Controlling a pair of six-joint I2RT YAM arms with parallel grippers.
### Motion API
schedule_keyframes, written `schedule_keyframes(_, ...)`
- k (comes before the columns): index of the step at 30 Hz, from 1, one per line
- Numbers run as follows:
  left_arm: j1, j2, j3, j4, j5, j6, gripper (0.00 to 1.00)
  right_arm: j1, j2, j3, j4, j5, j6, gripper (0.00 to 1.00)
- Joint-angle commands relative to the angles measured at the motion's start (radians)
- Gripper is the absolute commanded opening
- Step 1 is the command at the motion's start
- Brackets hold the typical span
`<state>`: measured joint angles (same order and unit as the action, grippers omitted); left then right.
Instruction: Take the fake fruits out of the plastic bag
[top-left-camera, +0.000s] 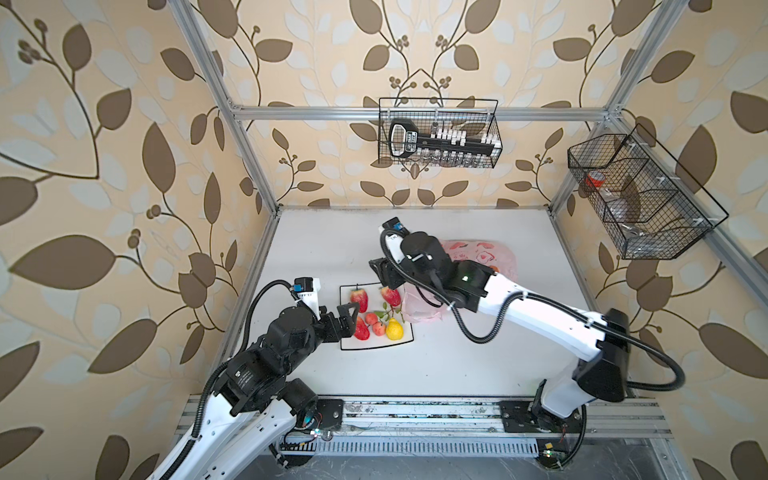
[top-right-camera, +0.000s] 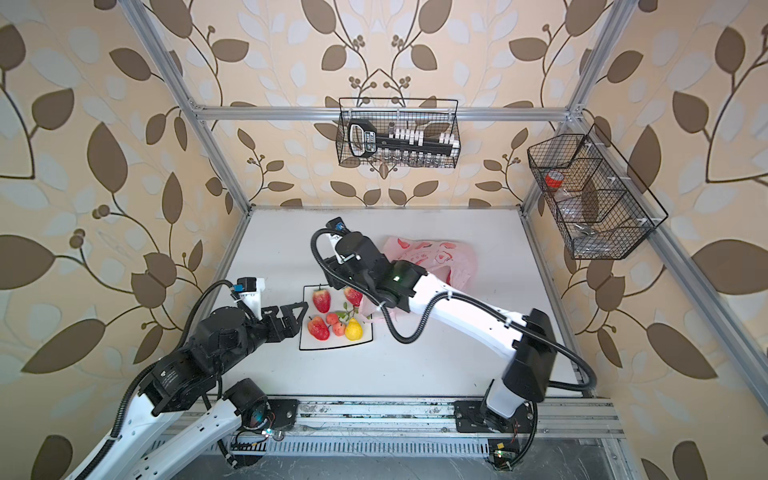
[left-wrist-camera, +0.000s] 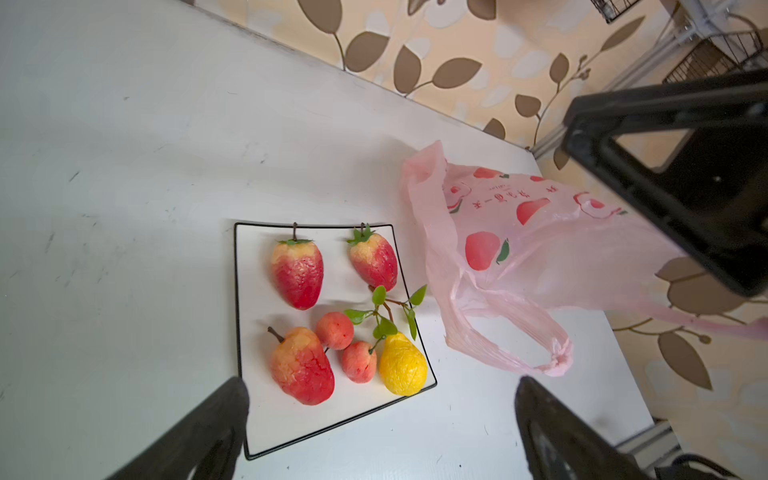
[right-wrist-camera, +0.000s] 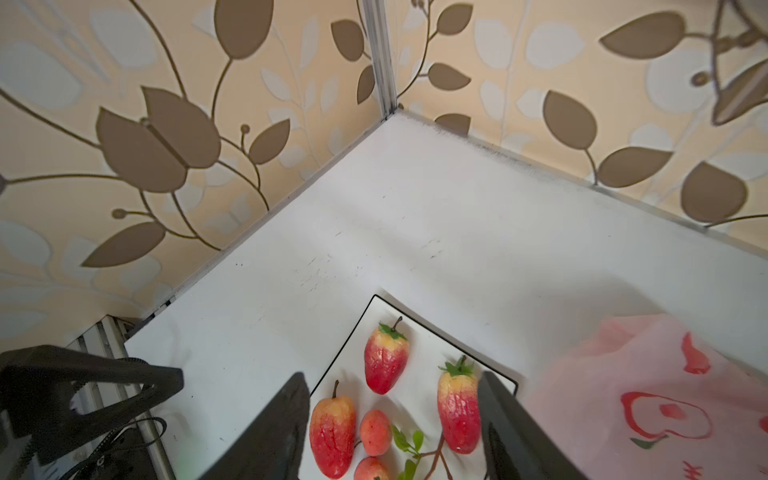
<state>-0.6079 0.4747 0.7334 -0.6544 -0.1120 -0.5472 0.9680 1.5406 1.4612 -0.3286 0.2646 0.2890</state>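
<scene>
**Count.** Six fake fruits lie on one square plate: two strawberries, two peaches, one large red fruit and one yellow fruit.

**Position.** The plate sits toward the left edge of the table. One crumpled plastic bag lies just beside the plate, on the side of the far right corner.

**Tools.** The left tool is spread wide and empty at the plate's left rim. The right tool has its jaws apart and empty, above the plate's far side.

**Open room.** Bare table runs along the near edge and into the far left corner.

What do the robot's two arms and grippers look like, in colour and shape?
Both the left arm and right arm have white shells, black joints and black ribbed cables. The left gripper and right gripper are black, with hollow triangular fingers.
</scene>
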Motion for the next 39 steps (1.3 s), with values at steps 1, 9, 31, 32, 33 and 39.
schedule_keyframes(1,0.002,0.072,0.049,0.136,0.140,0.137,0.97,-0.025,-0.153,-0.166,-0.009,0.112,0.030,0.64)
schedule_keyframes(9,-0.003,0.247,0.070,0.324,0.380,0.202,0.91,-0.049,-0.643,-0.492,-0.003,0.201,0.145,0.65)
schedule_keyframes(31,-0.535,0.871,0.452,0.020,-0.165,1.104,0.95,-0.061,-1.101,-0.664,-0.143,0.343,0.273,0.67)
schedule_keyframes(32,-0.536,0.890,0.459,0.028,-0.178,1.120,0.95,-0.061,-1.111,-0.668,-0.148,0.341,0.276,0.67)
schedule_keyframes(33,-0.536,0.913,0.469,0.039,-0.197,1.133,0.94,-0.060,-1.122,-0.670,-0.154,0.342,0.280,0.67)
schedule_keyframes(39,-0.536,1.051,0.513,0.070,-0.292,1.183,0.87,-0.060,-1.166,-0.670,-0.204,0.350,0.308,0.67)
